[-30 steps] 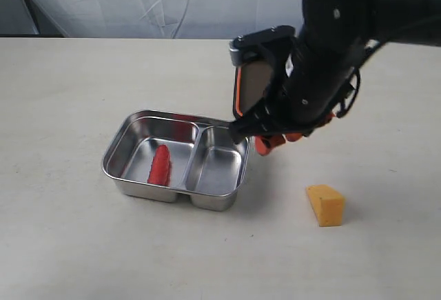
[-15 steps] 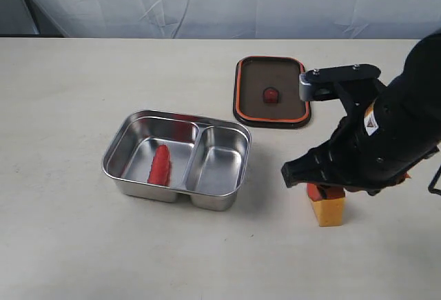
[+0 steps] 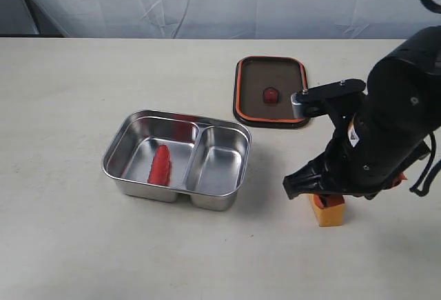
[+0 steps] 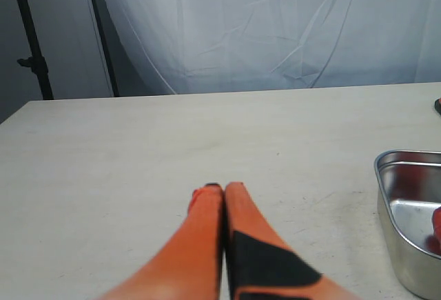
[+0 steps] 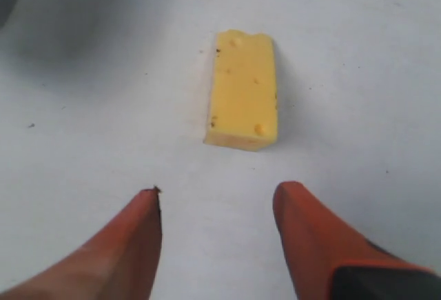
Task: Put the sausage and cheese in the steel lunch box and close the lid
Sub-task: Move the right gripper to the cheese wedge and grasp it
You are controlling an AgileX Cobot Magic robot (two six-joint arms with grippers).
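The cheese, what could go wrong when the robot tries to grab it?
The right gripper is open with the cheese ahead of its fingertips, not between them; closing now would likely miss. The cheese lies slightly askew, so a pinch might twist it out. Carrying it over, the arm could bump the steel lunch box.

Resting on the beige table (image 3: 69,72): steel lunch box (image 3: 207,200), lid (image 3: 270,79) at its two o'clock, cheese (image 3: 329,215) at four o'clock.

In the exterior view the right arm (image 3: 386,141) covers part of the cheese (image 3: 331,215), at four o'clock from the steel lunch box (image 3: 141,190). The left wrist view's edge cuts the box off, leaving the sausage (image 4: 436,221) a red sliver.
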